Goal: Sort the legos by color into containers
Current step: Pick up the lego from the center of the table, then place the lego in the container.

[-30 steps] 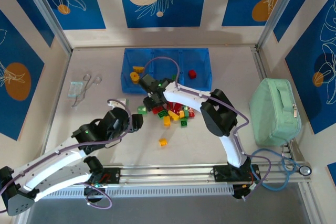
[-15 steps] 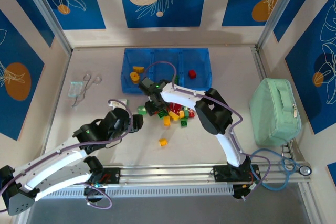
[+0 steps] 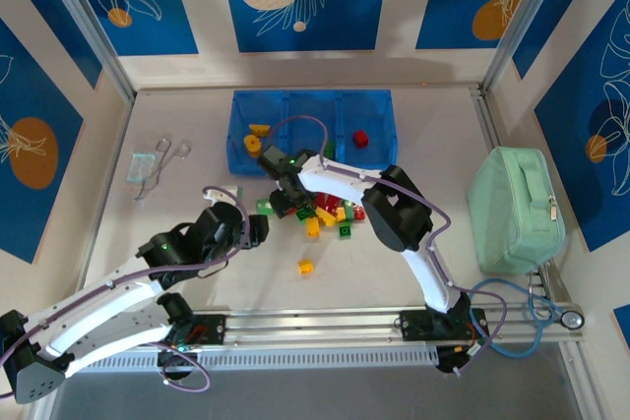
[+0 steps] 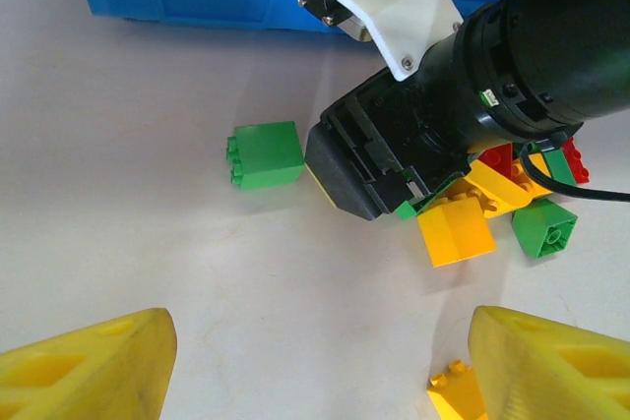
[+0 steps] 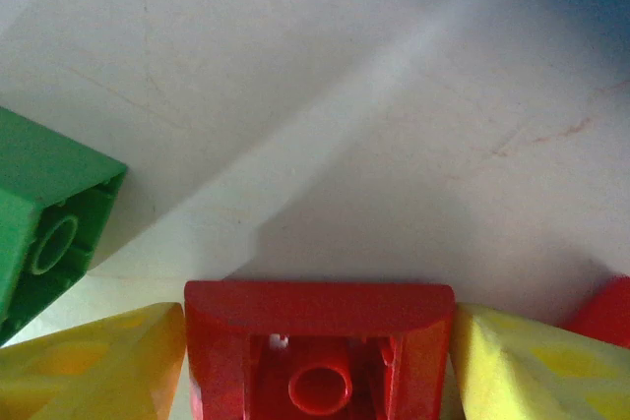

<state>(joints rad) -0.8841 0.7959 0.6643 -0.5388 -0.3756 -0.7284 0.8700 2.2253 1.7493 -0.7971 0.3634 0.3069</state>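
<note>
White and mostly bare, the counter [image 3: 443,135] carried a loose heap of legos [image 3: 330,215] near its middle, just in front of the blue tray [image 3: 379,115]. At the left edge of that heap a red brick [image 5: 320,312] was seen between the yellow pads [image 5: 89,361] of the right hand [image 5: 320,361]. Its hollow underside was turned toward the wrist camera and its two flat side walls stood between the pads. Whether it was truly clamped or merely bracketed could not be told. The brick was judged to be light, rigid and smooth-walled: it would not give or be harmed under pressure, but it might twist out if pinched by a corner or across its studs. The opposed flat walls were therefore judged the right place to take hold, squarely. A green brick [image 4: 266,154] lay just beside the right hand, apart from the heap, and yellow and red pieces were crowded against the hand's other side. One yellow brick [image 3: 305,266] lay alone, nearer the arm bases. Inside the tray, yellow pieces [image 3: 256,135] were seen in the left compartment and a red piece [image 3: 361,138] in the right. The left hand [image 4: 315,371] was held well above the counter, its pads wide apart and empty. A mint-green pouch [image 3: 514,209] lay well off to the right.
</note>
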